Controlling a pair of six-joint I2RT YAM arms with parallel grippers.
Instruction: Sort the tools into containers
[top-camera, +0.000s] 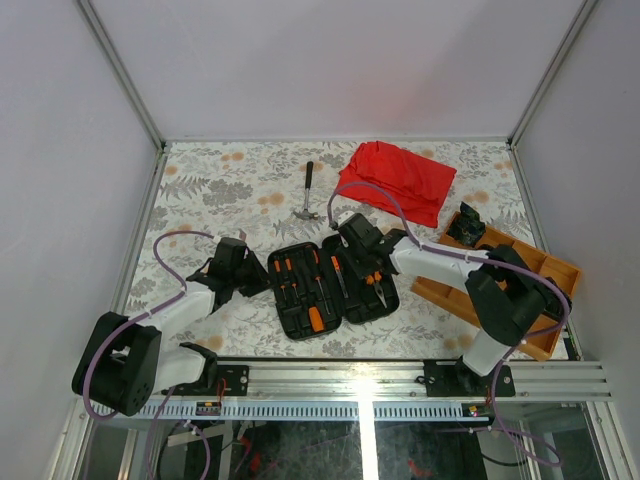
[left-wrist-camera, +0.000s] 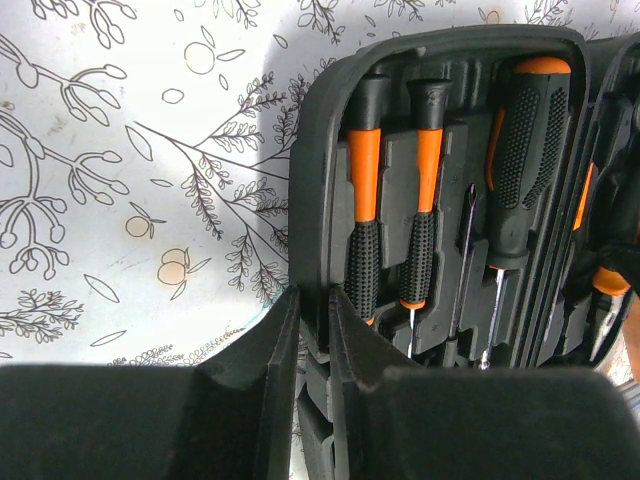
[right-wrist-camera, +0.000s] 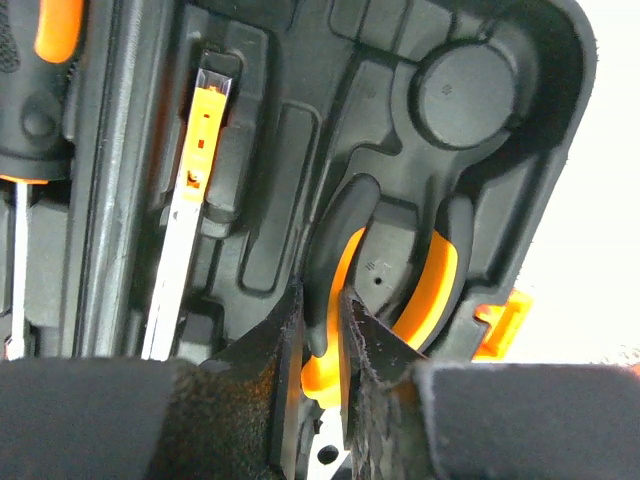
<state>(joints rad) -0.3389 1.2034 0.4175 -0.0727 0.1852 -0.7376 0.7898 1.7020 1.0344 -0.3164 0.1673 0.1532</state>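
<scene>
Orange-handled pliers (right-wrist-camera: 435, 285) in right half of open case (left-wrist-camera: 310, 180), long axis along case length, handle end under right gripper (right-wrist-camera: 322, 335) — jaws narrow, pinching one handle. Right arm nearer. Meanwhile left gripper (left-wrist-camera: 312, 330) clamped thin on case's left wall — steadying.

Nothing readable here tbh. No words, brand marks or numbers that I can make out on the tool case (left-wrist-camera: 310, 180), the screwdrivers (left-wrist-camera: 362, 215) or the pliers (right-wrist-camera: 435, 285), in any of the views.
</scene>
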